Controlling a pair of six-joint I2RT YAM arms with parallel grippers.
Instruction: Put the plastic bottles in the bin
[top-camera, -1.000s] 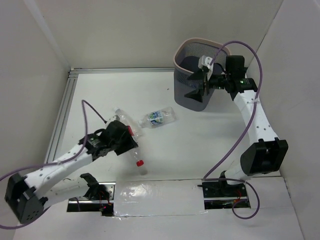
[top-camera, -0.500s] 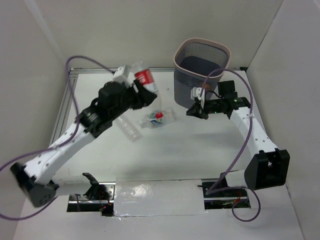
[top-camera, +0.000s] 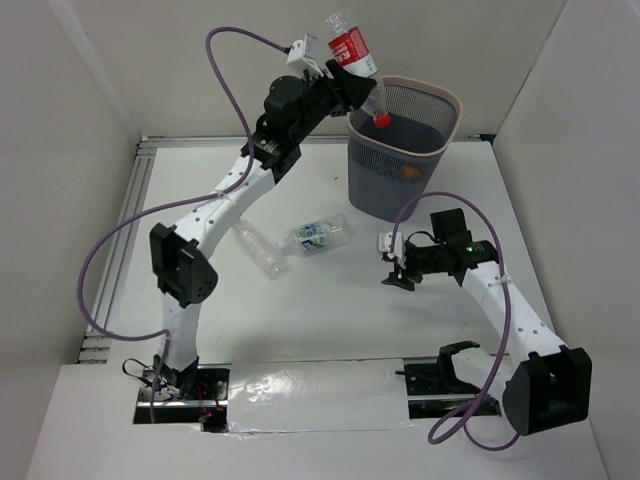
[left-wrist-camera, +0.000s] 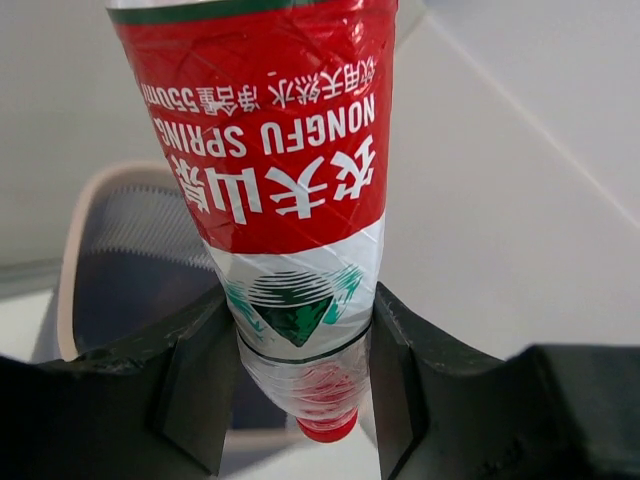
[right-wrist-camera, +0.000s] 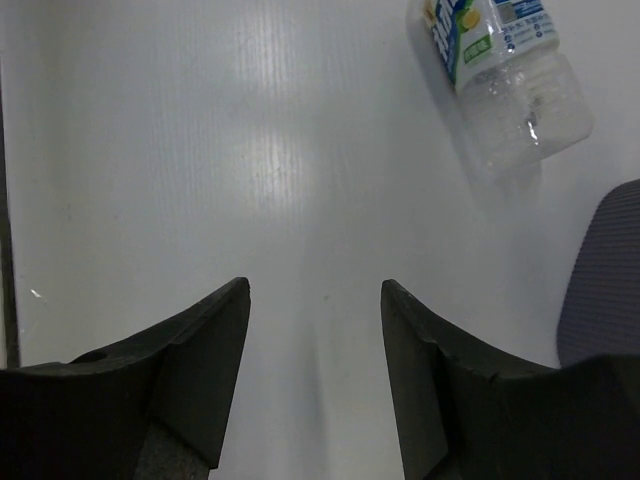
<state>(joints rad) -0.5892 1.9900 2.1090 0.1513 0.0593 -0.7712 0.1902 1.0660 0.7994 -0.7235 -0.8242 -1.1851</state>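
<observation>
My left gripper (top-camera: 358, 82) is shut on a red-labelled clear bottle (top-camera: 351, 48), held cap-down over the left rim of the dark grey mesh bin (top-camera: 372, 185). In the left wrist view the bottle (left-wrist-camera: 285, 170) sits between my fingers (left-wrist-camera: 205, 385) with its red cap lowest and the bin's pale rim (left-wrist-camera: 70, 250) behind. A green-white labelled bottle (top-camera: 314, 235) and an unlabelled clear bottle (top-camera: 256, 250) lie on the table left of the bin. My right gripper (top-camera: 392, 268) is open and empty, low over the table; its view shows the green-white bottle (right-wrist-camera: 505, 70) ahead to the right.
White walls close the table in on the left, back and right. A metal rail (top-camera: 125, 225) runs along the left edge. Something small and orange (top-camera: 408, 170) shows through the bin's mesh. The bin's wall (right-wrist-camera: 605, 275) is at the right edge of the right wrist view.
My left arm has lifted the red-labelled bottle from the table up and right to the bin's rim. My right gripper has come down from the bin toward the table, empty.
</observation>
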